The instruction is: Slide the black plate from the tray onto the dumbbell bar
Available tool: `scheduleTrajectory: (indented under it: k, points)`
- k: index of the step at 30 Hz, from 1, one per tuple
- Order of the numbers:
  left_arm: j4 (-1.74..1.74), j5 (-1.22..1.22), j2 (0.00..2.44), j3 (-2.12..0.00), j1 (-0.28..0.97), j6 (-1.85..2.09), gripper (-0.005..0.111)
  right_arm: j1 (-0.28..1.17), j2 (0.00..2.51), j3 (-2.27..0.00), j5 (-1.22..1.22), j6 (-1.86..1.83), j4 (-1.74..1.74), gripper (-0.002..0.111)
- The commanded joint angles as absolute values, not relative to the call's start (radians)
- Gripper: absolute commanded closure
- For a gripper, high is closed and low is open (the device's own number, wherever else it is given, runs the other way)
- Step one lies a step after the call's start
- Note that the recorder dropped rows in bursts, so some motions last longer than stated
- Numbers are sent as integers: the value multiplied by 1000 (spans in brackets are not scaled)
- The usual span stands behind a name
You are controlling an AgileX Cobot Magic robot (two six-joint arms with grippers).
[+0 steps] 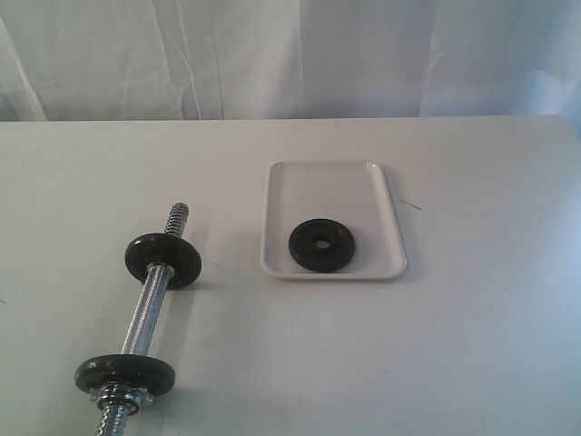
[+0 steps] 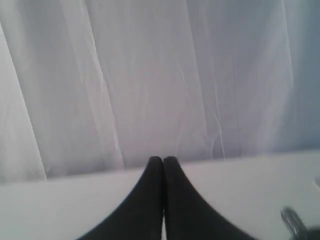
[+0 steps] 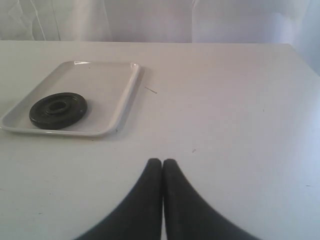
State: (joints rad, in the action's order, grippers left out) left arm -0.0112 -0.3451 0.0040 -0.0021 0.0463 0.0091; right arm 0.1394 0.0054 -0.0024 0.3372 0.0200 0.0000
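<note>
Well left of the tray (image 1: 295,186) lies the dumbbell bar (image 1: 148,313) (two black discs (image 1: 163,260) on it); the black plate (image 1: 320,245) sits inside the tray. Left gripper (image 2: 163,162) and right gripper (image 3: 162,164): fingers pressed together, empty.

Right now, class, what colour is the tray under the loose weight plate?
White. The tray shows best in the exterior view, with the black plate lying on it.
</note>
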Motion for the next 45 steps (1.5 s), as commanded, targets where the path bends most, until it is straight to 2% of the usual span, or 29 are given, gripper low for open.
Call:
scheduleTrajectory:
  k: [1,4,12,23,33,45]
  points:
    - [-116,-722,0,0,51,68,107,140,0,0,334,23,0,108]
    - [-312,-582,0,-77,51,236,107,140,0,0,336,23,0,108]
    - [-318,-294,206,-226,51,267,107,140,0,0,336,23,0,108]
    - [-347,279,541,-454,65,248,107,140,0,0,336,23,0,108]
    - [-365,368,805,-554,265,269,107,140,0,0,336,23,0,108]
    - [-302,424,1223,-740,292,204,107,140,0,0,336,23,0,108]
